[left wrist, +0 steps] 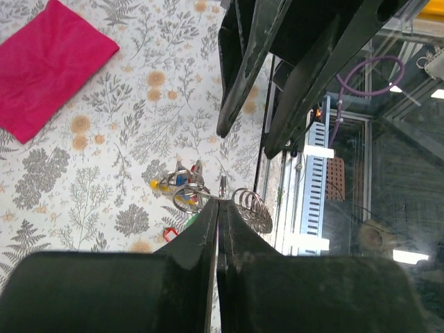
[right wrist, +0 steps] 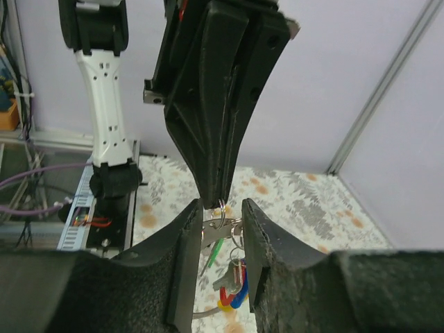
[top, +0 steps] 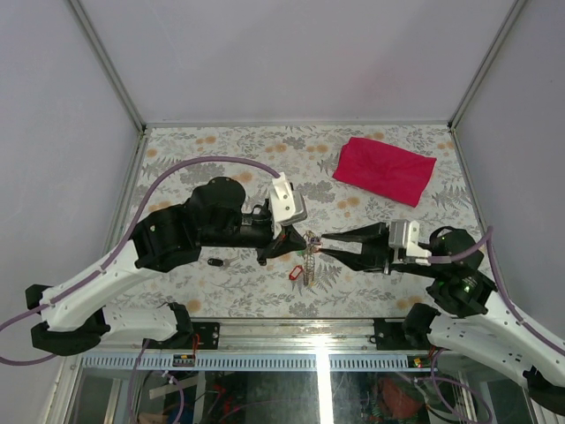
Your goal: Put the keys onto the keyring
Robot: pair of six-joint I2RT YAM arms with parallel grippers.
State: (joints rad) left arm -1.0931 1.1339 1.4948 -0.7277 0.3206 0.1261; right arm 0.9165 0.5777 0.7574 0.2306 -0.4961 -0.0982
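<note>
My left gripper (top: 298, 237) is shut on the thin silver keyring (top: 311, 240) and holds it above the table. In the right wrist view its tips (right wrist: 218, 194) pinch the top of the keyring (right wrist: 223, 223). A green key (right wrist: 218, 246) and yellow, red and blue tags (right wrist: 234, 297) hang from the ring. My right gripper (right wrist: 220, 225) is open, one finger on each side of the hanging bundle. In the left wrist view the rings (left wrist: 251, 206) show beside my shut fingertips (left wrist: 208, 208). A red-tagged key (top: 296, 273) lies on the table below, and a small black piece (top: 214, 262) lies to the left.
A red cloth (top: 384, 170) lies at the back right of the floral table surface (top: 221, 159). Grey walls close in the back and both sides. A metal rail (top: 291, 340) runs along the near edge by the arm bases.
</note>
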